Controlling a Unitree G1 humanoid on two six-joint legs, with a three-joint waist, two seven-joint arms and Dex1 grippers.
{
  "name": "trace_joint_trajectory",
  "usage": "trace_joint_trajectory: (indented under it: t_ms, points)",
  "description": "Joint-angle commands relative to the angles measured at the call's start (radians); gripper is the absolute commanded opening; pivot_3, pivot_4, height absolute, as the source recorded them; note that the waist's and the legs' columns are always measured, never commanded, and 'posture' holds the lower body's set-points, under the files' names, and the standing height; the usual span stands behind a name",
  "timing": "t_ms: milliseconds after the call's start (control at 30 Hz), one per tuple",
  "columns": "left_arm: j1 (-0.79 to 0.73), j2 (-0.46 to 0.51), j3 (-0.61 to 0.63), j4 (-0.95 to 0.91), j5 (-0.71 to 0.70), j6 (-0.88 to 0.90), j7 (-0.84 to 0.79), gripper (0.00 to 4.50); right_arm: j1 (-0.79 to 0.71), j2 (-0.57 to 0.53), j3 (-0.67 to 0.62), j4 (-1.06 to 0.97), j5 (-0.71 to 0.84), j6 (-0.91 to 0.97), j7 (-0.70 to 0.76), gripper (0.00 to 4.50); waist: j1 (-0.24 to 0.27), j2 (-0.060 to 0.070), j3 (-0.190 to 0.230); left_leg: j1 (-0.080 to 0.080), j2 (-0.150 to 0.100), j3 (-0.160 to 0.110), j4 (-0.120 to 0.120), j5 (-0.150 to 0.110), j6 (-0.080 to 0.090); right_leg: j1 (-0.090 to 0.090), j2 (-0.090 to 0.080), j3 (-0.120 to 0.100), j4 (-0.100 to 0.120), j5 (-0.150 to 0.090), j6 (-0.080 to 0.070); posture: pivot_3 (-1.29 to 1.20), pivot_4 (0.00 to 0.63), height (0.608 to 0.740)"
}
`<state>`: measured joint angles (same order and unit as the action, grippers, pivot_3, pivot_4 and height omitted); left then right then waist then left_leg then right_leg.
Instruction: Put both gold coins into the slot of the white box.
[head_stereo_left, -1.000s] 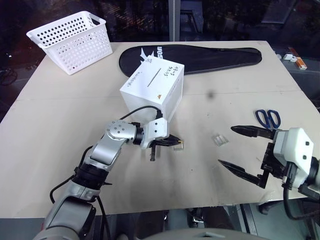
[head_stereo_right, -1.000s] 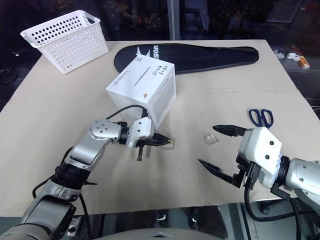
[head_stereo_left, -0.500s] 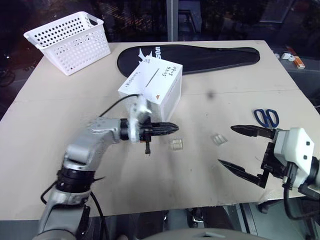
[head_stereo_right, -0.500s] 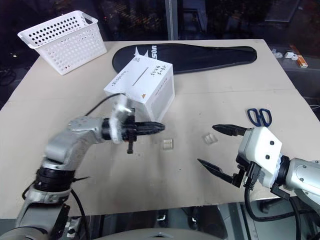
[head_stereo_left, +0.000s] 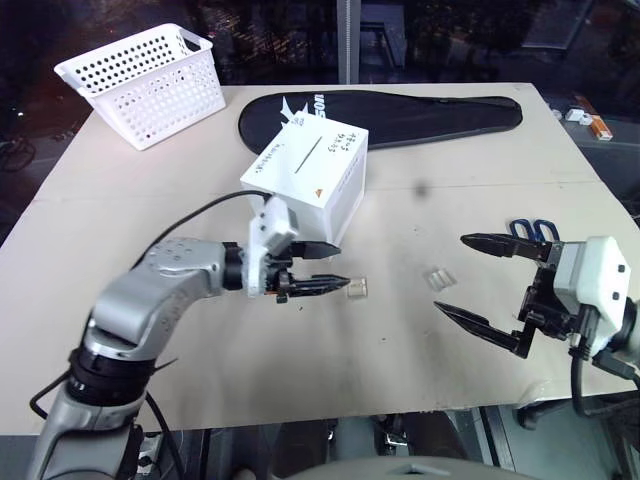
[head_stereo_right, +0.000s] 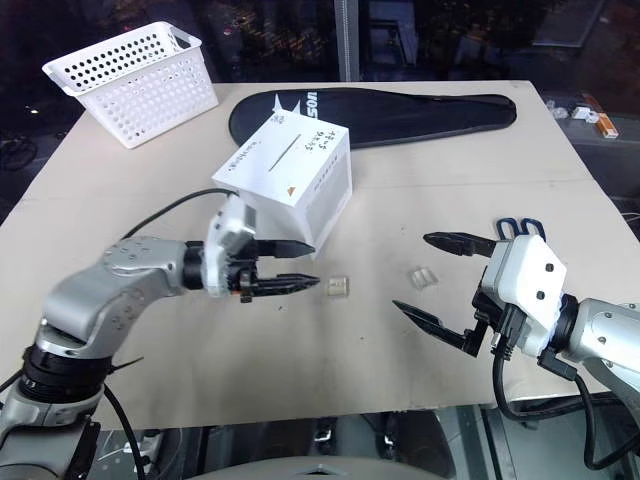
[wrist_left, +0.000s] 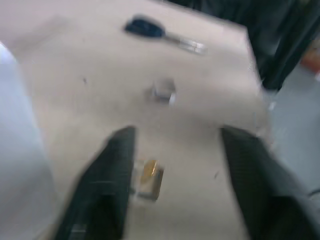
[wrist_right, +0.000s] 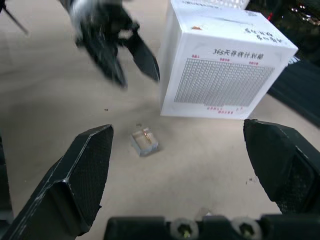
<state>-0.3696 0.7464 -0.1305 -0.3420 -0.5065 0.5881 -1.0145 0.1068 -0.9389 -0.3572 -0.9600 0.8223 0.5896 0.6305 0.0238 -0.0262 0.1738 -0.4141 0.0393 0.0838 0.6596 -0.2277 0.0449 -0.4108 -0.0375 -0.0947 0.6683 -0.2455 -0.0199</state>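
right gripper jaws wide apart, empty | left gripper jaws parted, empty, tips beside one gold coin on table | second gold coin nearby | white box behind, slot up

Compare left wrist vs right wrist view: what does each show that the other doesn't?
Left wrist: blue-handled scissors and the farther coin case, beyond the open left end effector.
Right wrist: the white box with its gridded side, and the left end effector seen from outside, past the open right end effector.
Shared: the nearer coin case, lying on the table, not gripped.
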Motion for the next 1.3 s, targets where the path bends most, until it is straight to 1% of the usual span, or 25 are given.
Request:
trace_joint_trajectory:
  t_ms: [33,133,300,467,500,567,600,1133,1300]
  points:
    - [-0.028,-0.041,-0.081,0.076,0.152,-0.193,-0.002,2.7,0.002,-0.01,-0.016,-0.029,0.006,0.0,0.002,4.5,0.004,0.0,0.0,0.0,0.0,0.0,0.0,-0.001,0.002,0.0,0.0,0.0,0.0,0.0,0.0,0.0,0.15,0.738]
    - [-0.028,-0.063,-0.109,0.124,0.205,-0.274,-0.021,1.89,0.008,-0.014,-0.026,-0.04,0.014,0.007,-0.005,4.5,0.005,0.0,0.0,-0.001,0.0,0.0,0.0,-0.001,0.002,-0.001,0.0,0.0,0.0,0.0,0.0,0.0,0.15,0.738]
    - [-0.016,-0.071,-0.126,0.152,0.23,-0.324,-0.064,1.89,0.018,-0.013,-0.037,-0.055,0.019,0.019,-0.015,4.5,0.002,0.0,0.0,-0.001,0.001,0.0,0.0,-0.001,0.002,-0.001,0.0,0.0,0.0,0.0,0.0,0.0,0.15,0.738]
    - [-0.03,-0.078,-0.132,0.163,0.221,-0.304,-0.109,1.89,0.027,-0.012,-0.04,-0.067,0.023,0.024,-0.028,4.5,0.002,0.0,0.0,-0.001,0.0,0.001,0.0,-0.002,0.003,-0.001,0.0,0.0,0.0,0.0,0.0,0.0,0.15,0.738]
    - [-0.033,-0.079,-0.133,0.169,0.224,-0.308,-0.116,1.62,0.03,-0.012,-0.042,-0.07,0.024,0.025,-0.03,4.5,0.002,0.0,0.0,-0.001,0.0,0.0,0.0,-0.002,0.003,-0.001,0.0,0.0,0.0,0.0,0.0,0.0,0.15,0.738]
    - [-0.039,-0.079,-0.137,0.18,0.234,-0.321,-0.129,1.21,0.033,-0.011,-0.045,-0.073,0.026,0.028,-0.033,4.5,0.002,0.0,0.0,-0.001,0.0,0.0,0.0,-0.002,0.003,-0.001,0.0,0.0,0.0,0.0,0.0,0.0,0.15,0.738]
    - [-0.043,-0.082,-0.138,0.188,0.236,-0.323,-0.131,0.86,0.035,-0.011,-0.047,-0.075,0.027,0.029,-0.035,4.5,0.002,0.0,0.0,-0.001,0.0,0.0,0.0,-0.002,0.003,-0.001,0.0,0.0,0.0,0.0,0.0,0.0,0.15,0.738]
    - [-0.055,-0.12,-0.158,0.264,0.309,-0.41,-0.151,0.86,0.047,-0.017,-0.065,-0.08,0.035,0.036,-0.036,4.5,0.001,0.0,0.0,-0.001,0.0,0.0,0.0,-0.002,0.003,-0.001,0.0,0.0,0.0,0.0,0.0,0.0,0.15,0.738]
    - [-0.074,-0.142,-0.165,0.274,0.323,-0.4,-0.144,0.86,0.059,-0.02,-0.074,-0.085,0.036,0.039,-0.032,4.5,0.002,0.0,0.0,-0.001,0.0,0.0,0.0,-0.002,0.003,-0.001,0.0,0.0,0.0,0.0,0.0,0.0,0.15,0.738]
